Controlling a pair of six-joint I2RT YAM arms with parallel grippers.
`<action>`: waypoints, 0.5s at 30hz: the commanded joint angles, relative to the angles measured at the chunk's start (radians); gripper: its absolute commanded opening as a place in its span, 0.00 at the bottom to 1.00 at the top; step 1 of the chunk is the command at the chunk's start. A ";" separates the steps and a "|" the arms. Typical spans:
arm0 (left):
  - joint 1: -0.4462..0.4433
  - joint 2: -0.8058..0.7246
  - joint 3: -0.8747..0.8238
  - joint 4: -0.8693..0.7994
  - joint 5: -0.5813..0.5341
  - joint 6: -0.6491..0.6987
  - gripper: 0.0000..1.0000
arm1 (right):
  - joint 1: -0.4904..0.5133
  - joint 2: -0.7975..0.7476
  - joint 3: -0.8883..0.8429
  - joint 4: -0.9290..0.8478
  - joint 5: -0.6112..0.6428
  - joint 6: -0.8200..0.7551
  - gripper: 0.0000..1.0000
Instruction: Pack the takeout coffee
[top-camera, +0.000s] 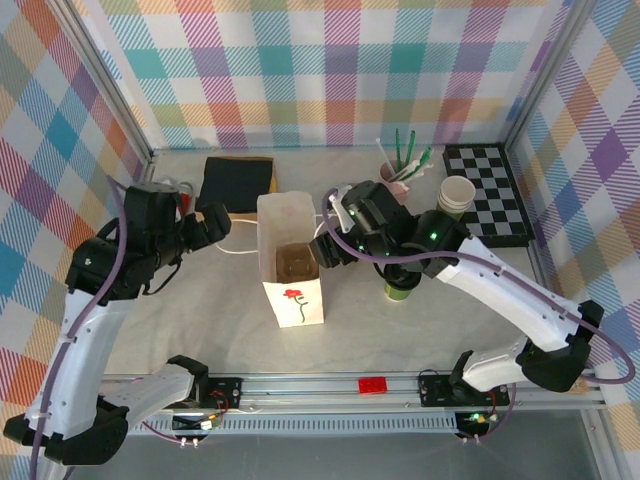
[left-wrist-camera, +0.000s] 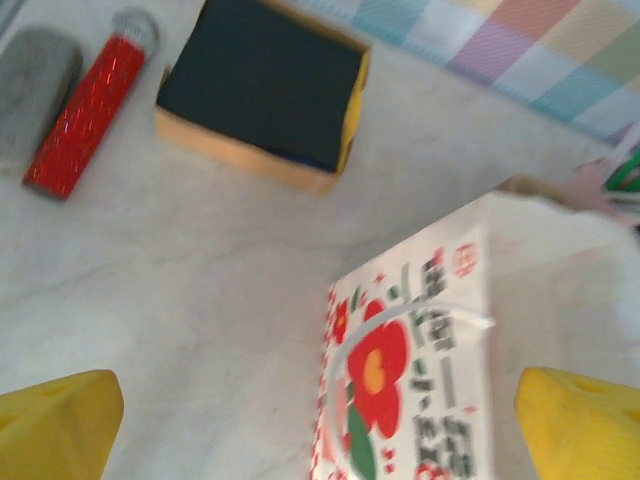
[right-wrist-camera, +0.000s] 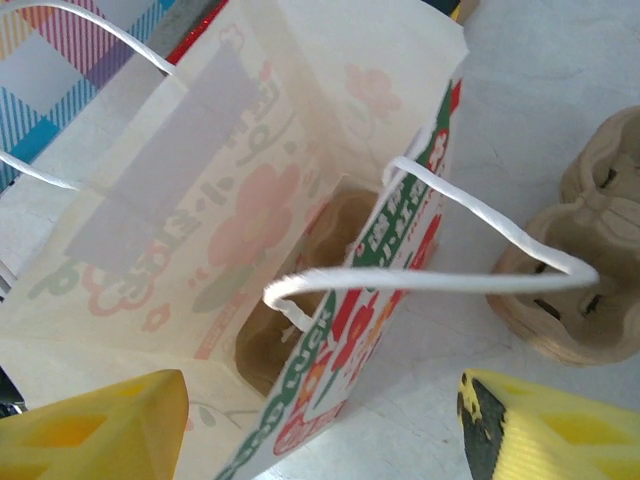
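Note:
The white paper bag (top-camera: 290, 262) with red flower print stands open mid-table, a brown cardboard carrier (right-wrist-camera: 300, 300) inside it. The takeout coffee (top-camera: 400, 288), green-sided with a dark top, stands right of the bag, mostly hidden under my right arm. My left gripper (top-camera: 215, 228) hangs open just left of the bag; its wrist view shows the bag's flowered side (left-wrist-camera: 420, 380) between the yellow fingertips (left-wrist-camera: 55, 425), untouched. My right gripper (top-camera: 328, 248) is open over the bag's right rim, its fingers straddling that wall and the white handle (right-wrist-camera: 430, 275) without clamping.
A black box (top-camera: 238, 180) with tan sides lies behind the bag, a red glittery tube (left-wrist-camera: 90, 100) and a grey object (left-wrist-camera: 35, 90) to its left. A second cardboard carrier (right-wrist-camera: 590, 270), a pink cup of stirrers (top-camera: 395, 165), stacked paper cups (top-camera: 457, 195) and a checkerboard (top-camera: 487, 190) sit to the right.

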 joint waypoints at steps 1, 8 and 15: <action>0.017 -0.012 -0.072 0.049 0.123 0.019 1.00 | 0.005 0.036 0.016 0.060 0.002 0.021 0.72; 0.020 0.001 -0.129 0.114 0.161 0.005 0.79 | -0.013 0.079 0.029 0.119 0.030 0.025 0.57; 0.020 0.007 -0.166 0.148 0.174 0.003 0.43 | -0.044 0.063 0.017 0.122 0.039 0.018 0.15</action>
